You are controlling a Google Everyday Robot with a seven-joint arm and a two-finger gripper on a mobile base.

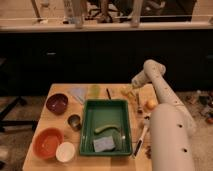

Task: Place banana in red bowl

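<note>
The banana [125, 92], a small pale-yellow piece, lies on the far right part of the wooden table [60, 90], just beyond the green tray [86, 127]. My gripper [133, 87] hangs from the white arm [160, 90] right above and beside the banana. I cannot tell if it touches it. The red bowl [48, 143], orange-red and empty, sits at the front left corner, far from the gripper.
The tray holds a greenish-yellow curved piece [102, 129] and a blue sponge [104, 144]. A white bowl [65, 151], a metal cup [74, 122] and a dark maroon bowl [57, 103] stand on the left. An orange fruit [151, 104] and cutlery [141, 139] lie on the right.
</note>
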